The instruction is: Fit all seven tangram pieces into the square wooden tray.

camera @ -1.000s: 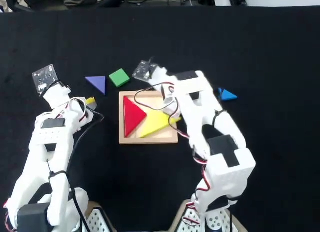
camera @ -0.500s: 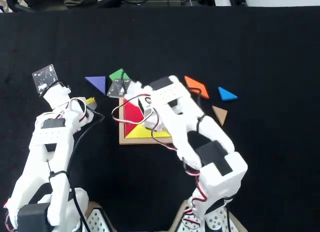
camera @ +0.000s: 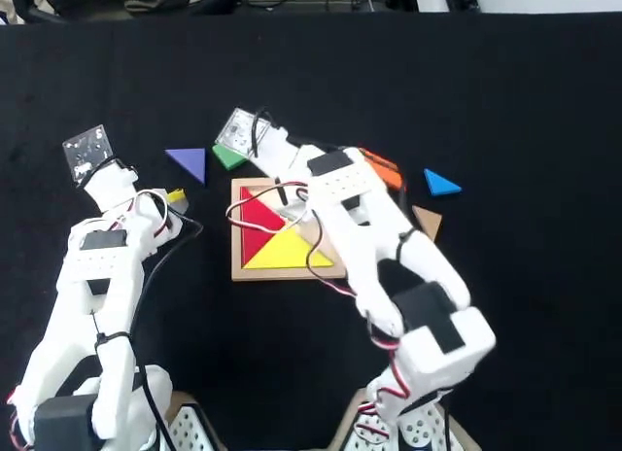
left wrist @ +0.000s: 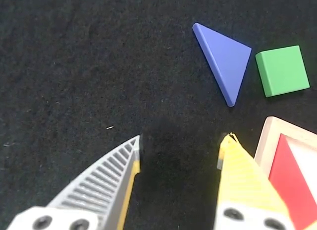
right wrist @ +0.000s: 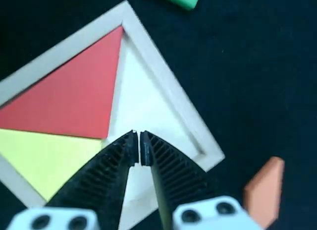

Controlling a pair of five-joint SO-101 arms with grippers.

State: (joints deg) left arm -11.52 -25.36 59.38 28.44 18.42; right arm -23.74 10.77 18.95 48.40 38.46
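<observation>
The square wooden tray point(camera: 236, 266) lies mid-table. A red triangle point(camera: 255, 216) fills its left part and a yellow triangle point(camera: 284, 251) its near part. My right gripper point(camera: 296, 216) hangs over the tray's middle. In the right wrist view the right gripper point(right wrist: 138, 141) is shut and empty, above where the red triangle point(right wrist: 74, 96) and yellow triangle point(right wrist: 49, 160) meet. My left gripper point(left wrist: 182, 141) stands open over bare cloth left of the tray. Beyond it lie a purple triangle point(left wrist: 225, 66) and a green square point(left wrist: 282, 70).
An orange parallelogram point(camera: 382, 167), a blue triangle point(camera: 442, 184) and a brown triangle point(camera: 426, 221) lie right of the tray. The right arm partly covers the green square point(camera: 228, 157). Black cloth covers the table.
The yellow triangle, earlier tilted over the tray's right edge, now lies flat inside. The right arm swung left across the tray and partly back. The left arm kept still.
</observation>
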